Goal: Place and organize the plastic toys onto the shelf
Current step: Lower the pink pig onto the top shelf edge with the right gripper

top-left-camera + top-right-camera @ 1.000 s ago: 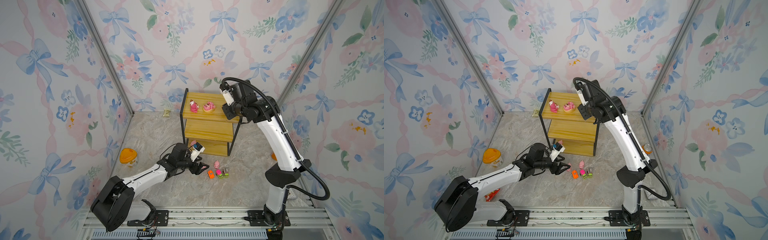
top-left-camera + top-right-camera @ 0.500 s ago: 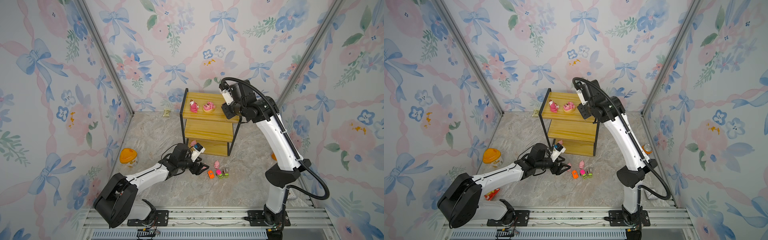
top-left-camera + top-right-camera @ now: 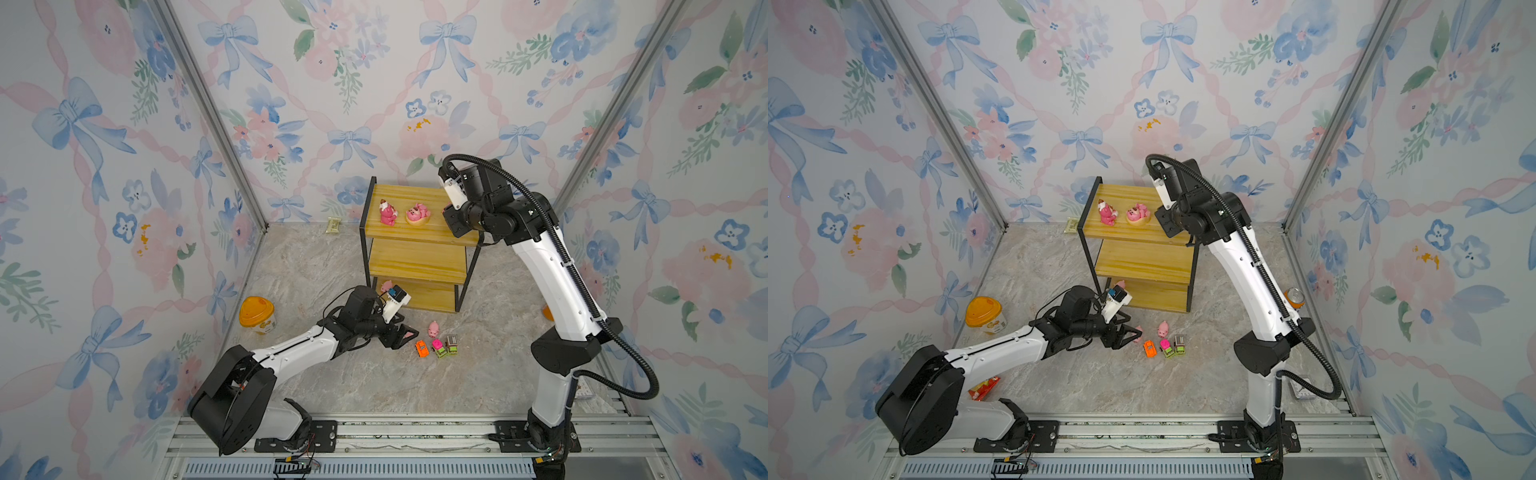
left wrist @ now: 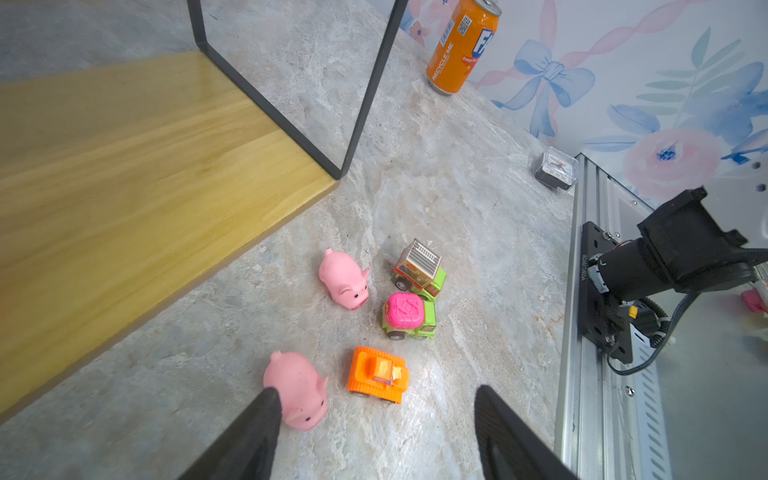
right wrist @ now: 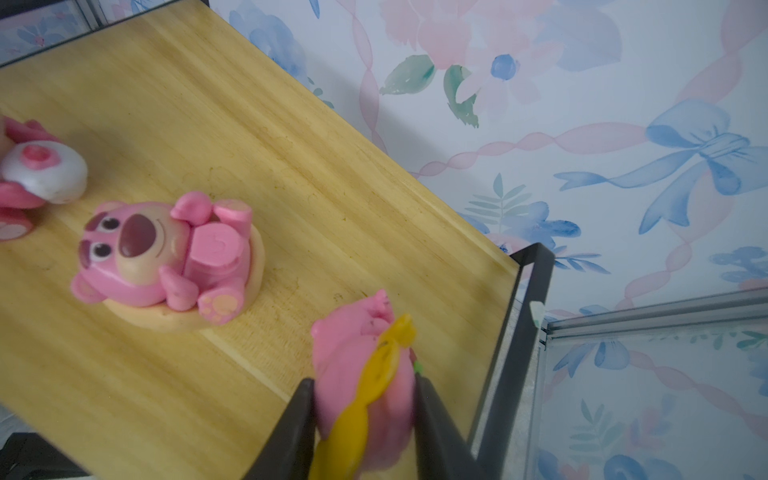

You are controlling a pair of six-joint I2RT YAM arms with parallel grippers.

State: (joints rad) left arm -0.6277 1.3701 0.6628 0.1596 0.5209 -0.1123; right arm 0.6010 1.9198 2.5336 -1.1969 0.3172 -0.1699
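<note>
Pink plastic bear figurine (image 5: 357, 361), probably light and slick, hangs pinched by its flanks in the right hand (image 5: 361, 388) over the top board of the yellow wooden shelf (image 5: 216, 124); left hand (image 4: 376, 391) gapes wide.

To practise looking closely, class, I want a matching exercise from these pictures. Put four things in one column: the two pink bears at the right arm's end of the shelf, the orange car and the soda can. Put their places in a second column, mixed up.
Things
1. bear with a yellow piece
2. bear on a round base
3. orange car
4. soda can

Places
A. standing on the floor by the wall
B. on the floor beside the pink and green car
C. resting on the top board of the shelf
D. clamped in the right gripper

Pairs: 1-D, 2-C, 3-B, 4-A
</note>
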